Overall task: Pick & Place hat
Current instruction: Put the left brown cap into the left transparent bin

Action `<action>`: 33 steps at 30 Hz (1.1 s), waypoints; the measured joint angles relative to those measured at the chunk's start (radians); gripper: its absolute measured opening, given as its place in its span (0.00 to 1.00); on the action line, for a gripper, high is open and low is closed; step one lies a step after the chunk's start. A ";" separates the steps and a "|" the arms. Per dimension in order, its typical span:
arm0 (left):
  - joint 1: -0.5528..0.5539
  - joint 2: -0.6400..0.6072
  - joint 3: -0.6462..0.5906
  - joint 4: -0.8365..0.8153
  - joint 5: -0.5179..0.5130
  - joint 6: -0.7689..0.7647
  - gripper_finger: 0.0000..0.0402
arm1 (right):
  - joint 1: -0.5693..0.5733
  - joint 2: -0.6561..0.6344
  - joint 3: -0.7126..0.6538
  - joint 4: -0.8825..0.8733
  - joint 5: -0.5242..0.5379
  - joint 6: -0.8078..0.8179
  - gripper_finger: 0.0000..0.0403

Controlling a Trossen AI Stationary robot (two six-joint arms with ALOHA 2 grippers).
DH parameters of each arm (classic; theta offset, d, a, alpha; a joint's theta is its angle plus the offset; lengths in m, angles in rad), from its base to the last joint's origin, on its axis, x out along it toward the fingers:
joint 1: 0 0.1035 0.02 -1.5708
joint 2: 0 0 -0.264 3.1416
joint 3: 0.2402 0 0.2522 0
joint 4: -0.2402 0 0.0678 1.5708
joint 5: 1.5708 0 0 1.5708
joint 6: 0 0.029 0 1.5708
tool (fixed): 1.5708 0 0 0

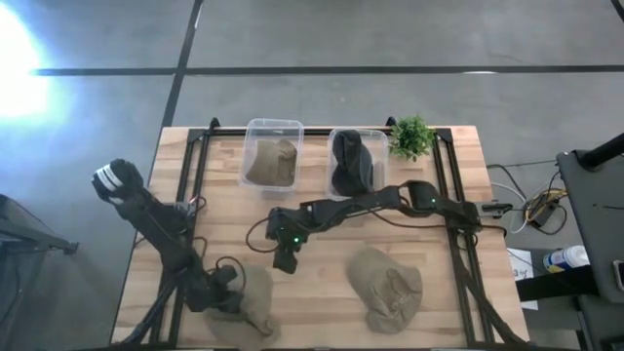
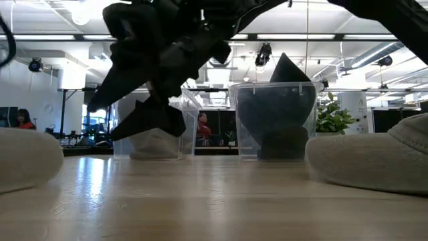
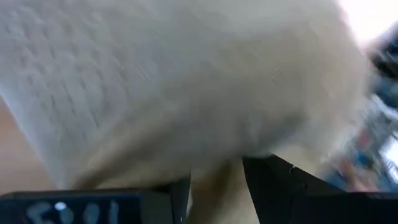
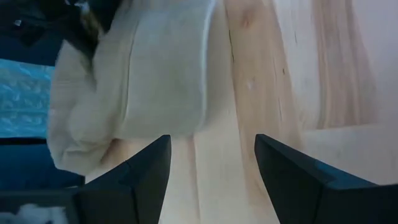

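Observation:
A beige hat [image 1: 252,300] lies near the table's near edge, left of centre, and shows in the low view [image 2: 25,161] on the wood. My left gripper [image 1: 225,293] is at its left side, part open at its cloth [image 3: 186,93]. My right gripper [image 1: 285,257] hangs open above bare wood just beyond that hat, which its wrist view shows ahead of the fingers [image 4: 137,81]. A second beige hat [image 1: 388,289] rests on the table at the near right [image 2: 374,161]. My left gripper has its two fingers part open at the beige hat's cloth [image 3: 217,186], at the hat's left side. It comes in low from the table's left. The hat's body [image 2: 25,161] sits on the table.
Two clear bins stand at the far side: the left one [image 1: 273,156] holds a beige hat, the right one [image 1: 353,161] a black hat [image 2: 277,114]. A small green plant [image 1: 411,136] stands at the far right corner. Bare wood lies between the two near hats.

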 joint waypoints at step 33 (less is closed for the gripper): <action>0.317 0.093 0.015 -0.262 0.006 0.857 0.17 | -0.066 0.049 0.008 0.094 -0.171 0.212 0.57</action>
